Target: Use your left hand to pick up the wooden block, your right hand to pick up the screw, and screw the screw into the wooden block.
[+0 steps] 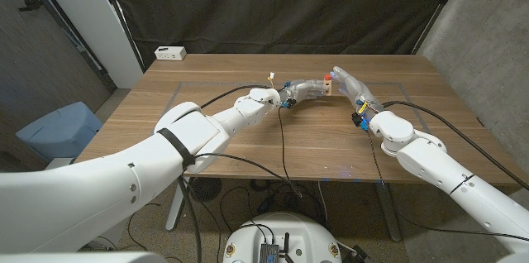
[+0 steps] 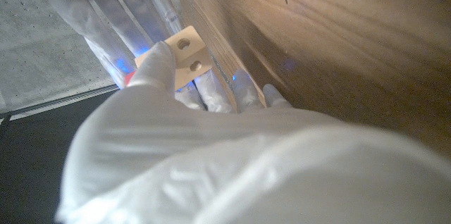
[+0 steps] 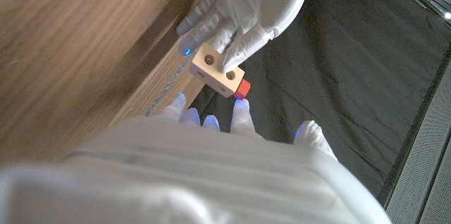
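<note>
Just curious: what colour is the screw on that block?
Red screw, clearest in the right wrist view.

Block point(image 1: 329, 88) sits above mid-table point(image 1: 248, 143) between left hand point(image 1: 307, 90) and right hand point(image 1: 350, 88); box point(image 1: 170, 52) far left corner

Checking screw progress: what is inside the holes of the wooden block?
The wooden block in the left robot hand shows two holes on one face, both dark and empty-looking. A red piece sits at its end; its shaft is hidden.
</note>
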Tool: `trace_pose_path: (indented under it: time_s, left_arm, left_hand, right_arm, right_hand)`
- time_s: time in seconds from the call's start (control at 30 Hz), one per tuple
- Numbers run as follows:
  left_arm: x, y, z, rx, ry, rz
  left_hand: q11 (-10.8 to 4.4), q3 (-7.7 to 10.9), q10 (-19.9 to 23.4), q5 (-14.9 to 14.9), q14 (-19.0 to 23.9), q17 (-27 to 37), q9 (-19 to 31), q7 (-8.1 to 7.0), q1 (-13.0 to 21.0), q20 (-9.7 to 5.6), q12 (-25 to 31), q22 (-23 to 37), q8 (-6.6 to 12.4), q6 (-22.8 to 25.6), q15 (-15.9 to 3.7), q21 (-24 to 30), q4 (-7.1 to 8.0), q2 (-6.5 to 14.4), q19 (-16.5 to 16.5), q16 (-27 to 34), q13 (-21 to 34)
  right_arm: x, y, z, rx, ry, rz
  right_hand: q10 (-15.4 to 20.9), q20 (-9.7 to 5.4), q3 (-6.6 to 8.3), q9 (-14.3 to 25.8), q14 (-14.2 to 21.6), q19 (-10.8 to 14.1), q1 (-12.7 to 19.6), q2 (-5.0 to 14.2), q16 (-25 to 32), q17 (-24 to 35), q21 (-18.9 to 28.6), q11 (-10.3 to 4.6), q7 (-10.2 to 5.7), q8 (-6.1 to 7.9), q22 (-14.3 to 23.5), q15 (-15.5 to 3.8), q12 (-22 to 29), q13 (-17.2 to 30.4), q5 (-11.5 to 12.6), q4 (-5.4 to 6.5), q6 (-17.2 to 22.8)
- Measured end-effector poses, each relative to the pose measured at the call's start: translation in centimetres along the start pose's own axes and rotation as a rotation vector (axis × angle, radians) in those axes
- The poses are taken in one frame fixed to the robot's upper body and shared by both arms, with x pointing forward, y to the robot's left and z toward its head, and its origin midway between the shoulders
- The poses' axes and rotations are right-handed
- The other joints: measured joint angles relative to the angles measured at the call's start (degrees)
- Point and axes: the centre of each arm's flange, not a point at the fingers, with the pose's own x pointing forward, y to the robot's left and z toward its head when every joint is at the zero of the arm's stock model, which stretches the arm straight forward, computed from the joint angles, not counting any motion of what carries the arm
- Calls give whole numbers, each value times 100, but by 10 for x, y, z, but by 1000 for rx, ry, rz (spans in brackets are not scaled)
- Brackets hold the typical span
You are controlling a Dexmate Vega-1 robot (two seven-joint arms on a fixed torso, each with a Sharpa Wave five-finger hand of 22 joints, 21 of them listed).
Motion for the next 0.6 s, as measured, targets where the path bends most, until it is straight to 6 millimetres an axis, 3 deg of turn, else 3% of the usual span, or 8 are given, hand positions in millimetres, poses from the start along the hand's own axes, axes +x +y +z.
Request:
trace_pose_path:
  time_s: [0.6]
  left_arm:
    - [1,-1,1,-1,-5,-3]
  left_hand:
    - [0,-9,0,-3,0,0,3,5,-12,0,0,-1,0,-5,0,0,-9,1,0,0,0]
  right_arm:
    - [-6,8,5,-6,-10,28]
  right_hand:
    - [0,0,24,12,0,0,0,0,0,-14,0,0,-21,1,0,0,0,0,0,-24,23]
